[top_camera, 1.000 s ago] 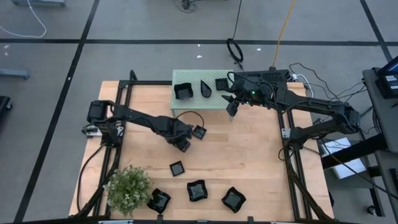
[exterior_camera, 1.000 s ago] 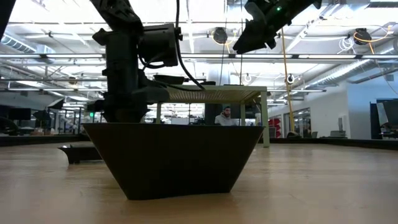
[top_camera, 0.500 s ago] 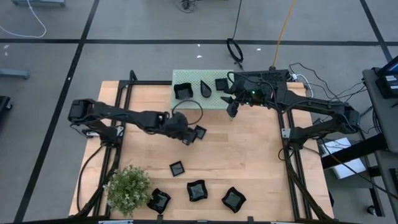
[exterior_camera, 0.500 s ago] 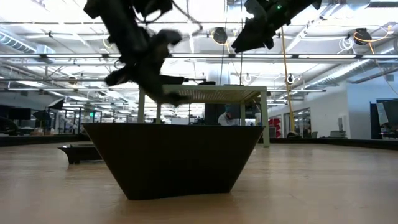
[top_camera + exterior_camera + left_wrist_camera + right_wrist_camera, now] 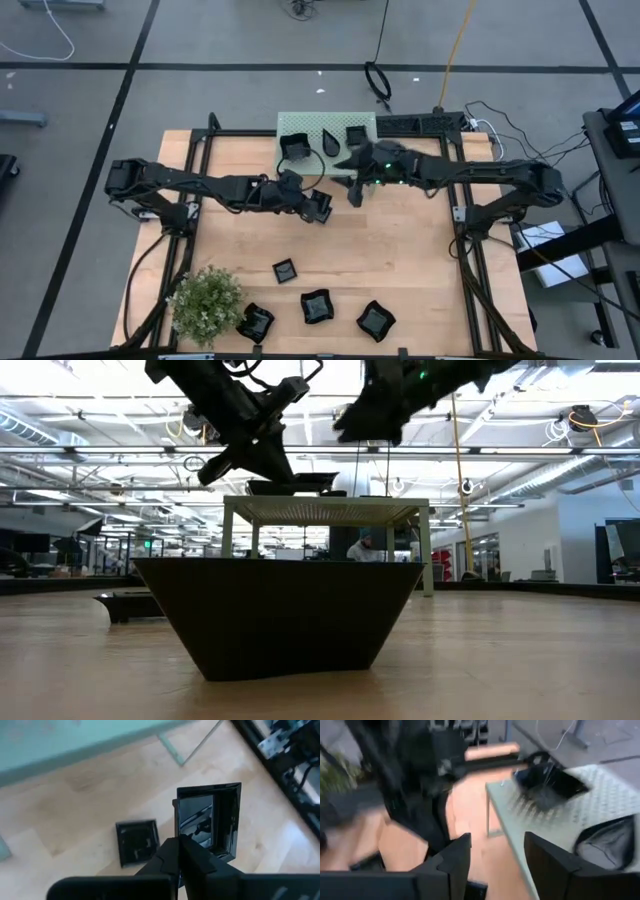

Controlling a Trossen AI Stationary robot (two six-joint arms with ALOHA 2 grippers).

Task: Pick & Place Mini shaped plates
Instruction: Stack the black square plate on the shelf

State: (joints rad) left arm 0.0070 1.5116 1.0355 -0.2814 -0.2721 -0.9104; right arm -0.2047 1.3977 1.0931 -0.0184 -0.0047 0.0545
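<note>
My left gripper [image 5: 310,205] hangs above the table's middle, just in front of the mint-green stand [image 5: 340,165], shut on a small black square plate [image 5: 212,817]. Another small square plate [image 5: 137,842] lies flat on the wood below it. My right gripper [image 5: 352,190] hovers open with nothing between its fingers, off the stand's front edge and close to the right of the held plate. Three black plates rest on the stand: a square one [image 5: 293,147], a teardrop [image 5: 330,147] and a small square [image 5: 356,135]. My left gripper pinches the small square plate's wall at one corner [image 5: 181,827] between its two shut fingers. The fingers slant down from the table's left. The plate is lifted clear of the table and tilted, its hollow turned toward the wrist.
A small square plate [image 5: 285,270] and three wavy-edged plates [image 5: 255,322], [image 5: 317,306], [image 5: 376,320] lie near the front edge, one of them looming large in the low view [image 5: 275,615]. A green bushy plant [image 5: 207,303] stands at the front left. Black frame rails [image 5: 452,215] border the wood.
My left gripper has risen and tipped from pointing down to a forward slant, carrying the small square plate up off the table. My right gripper has moved from the stand's right front toward the table's left and a little lower, closer to the left gripper.
</note>
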